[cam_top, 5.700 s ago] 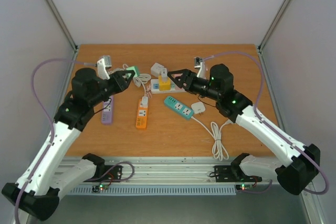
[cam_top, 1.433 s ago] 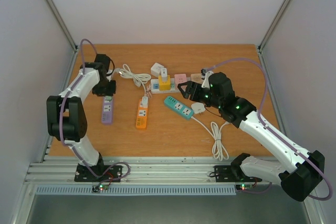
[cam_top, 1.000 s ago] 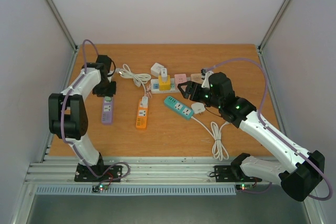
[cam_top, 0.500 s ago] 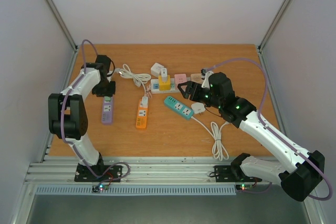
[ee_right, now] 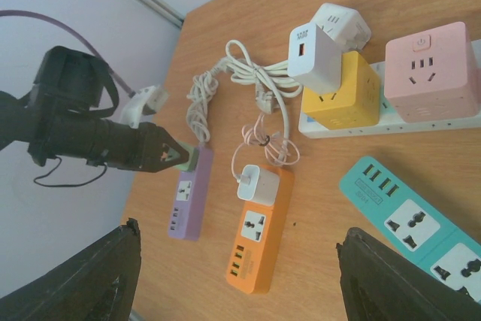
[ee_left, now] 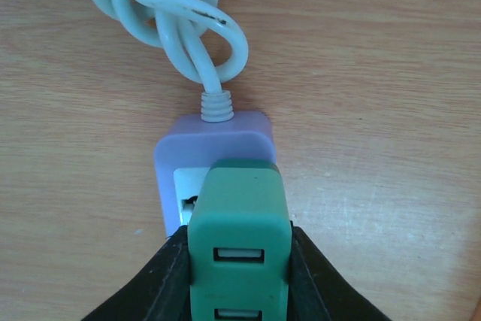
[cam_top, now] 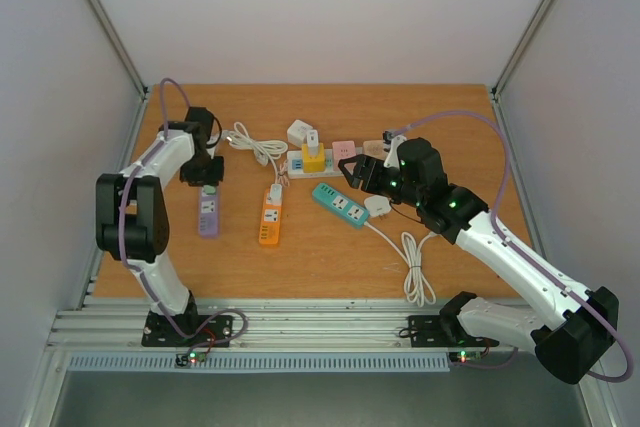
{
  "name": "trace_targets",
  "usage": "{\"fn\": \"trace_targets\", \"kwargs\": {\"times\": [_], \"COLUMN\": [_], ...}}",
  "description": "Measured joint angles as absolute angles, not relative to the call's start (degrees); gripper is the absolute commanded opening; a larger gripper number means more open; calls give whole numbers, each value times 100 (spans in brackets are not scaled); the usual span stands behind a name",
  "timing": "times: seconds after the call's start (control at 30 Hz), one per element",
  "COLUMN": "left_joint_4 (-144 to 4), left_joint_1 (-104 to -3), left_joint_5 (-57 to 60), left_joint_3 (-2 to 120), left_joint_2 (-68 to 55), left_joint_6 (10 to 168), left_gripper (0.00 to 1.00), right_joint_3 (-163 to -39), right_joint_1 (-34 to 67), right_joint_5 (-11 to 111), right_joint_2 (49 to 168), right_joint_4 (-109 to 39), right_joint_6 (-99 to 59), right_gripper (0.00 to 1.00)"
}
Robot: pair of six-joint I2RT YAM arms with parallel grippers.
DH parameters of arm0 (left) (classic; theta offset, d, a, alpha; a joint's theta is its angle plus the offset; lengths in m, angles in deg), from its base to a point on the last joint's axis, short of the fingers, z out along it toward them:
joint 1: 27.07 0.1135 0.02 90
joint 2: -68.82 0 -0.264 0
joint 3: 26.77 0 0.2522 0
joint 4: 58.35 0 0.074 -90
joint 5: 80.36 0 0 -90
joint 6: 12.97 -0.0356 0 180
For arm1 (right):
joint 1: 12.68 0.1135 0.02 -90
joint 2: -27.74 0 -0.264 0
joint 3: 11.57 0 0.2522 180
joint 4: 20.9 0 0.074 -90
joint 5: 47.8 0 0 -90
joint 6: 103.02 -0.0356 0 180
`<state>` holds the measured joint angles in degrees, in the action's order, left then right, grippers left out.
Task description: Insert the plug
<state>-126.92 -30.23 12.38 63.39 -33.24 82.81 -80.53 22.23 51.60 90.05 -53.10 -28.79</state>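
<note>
The green plug (ee_left: 239,223) is held in the left gripper (ee_left: 239,264), whose two black fingers (ee_left: 176,276) are pressed against its sides, so the jaws are clamped on it. The plug is positioned over the cord end of the purple power strip (ee_left: 214,137), above the white socket face just below the point where the white cord (ee_left: 169,13) enters the strip. It appears to be touching the strip, but how far its prongs are seated cannot be told, since they are hidden beneath its body. In the overhead view, the purple strip (cam_top: 208,215) is seen lying on the left part of the wooden table (cam_top: 320,257), with the left arm folded back over it. The right gripper (cam_top: 350,173) is held with its jaws apart and nothing between them, above the far end of a teal power strip (cam_top: 340,205) near the middle of the table. An orange power strip (cam_top: 269,217) with a small white charger (ee_right: 254,184) plugged into it lies between the purple and teal strips. Further back, a yellow cube adapter (ee_right: 334,99) and a pink one (ee_right: 432,73) are seated on a white strip.
</note>
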Motion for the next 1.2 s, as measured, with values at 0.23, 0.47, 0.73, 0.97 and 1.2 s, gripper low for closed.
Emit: {"fn": "trace_targets", "kwargs": {"times": [0.23, 0.47, 0.73, 0.97, 1.2], "left_joint_4": [-12668, -12661, -12523, -12322, -12346], "left_joint_1": [-3100, -3159, -3296, -3294, -3294], "left_joint_5": [1387, 1442, 1691, 1640, 1638], "left_joint_3": [6307, 6298, 6145, 5939, 6033], "left_joint_2": [-3455, -3471, -3440, -3403, -3353], "left_joint_6": [8305, 8488, 8919, 9227, 9380], "left_gripper": [21, 23, 22, 22, 48], "right_joint_3": [-8053, -8051, -8044, -8044, -8055], "right_joint_1": [2223, 2223, 2223, 2223, 2223], "right_joint_5": [5160, 5160, 5158, 5163, 5121], "right_joint_2": [9005, 9005, 9013, 9133, 9142], "right_joint_4": [-5308, -5308, -5308, -5317, -5432], "right_joint_6": [-2879, -2879, -2885, -2955, -2966], "right_gripper": [73, 73, 73, 73, 73]}}
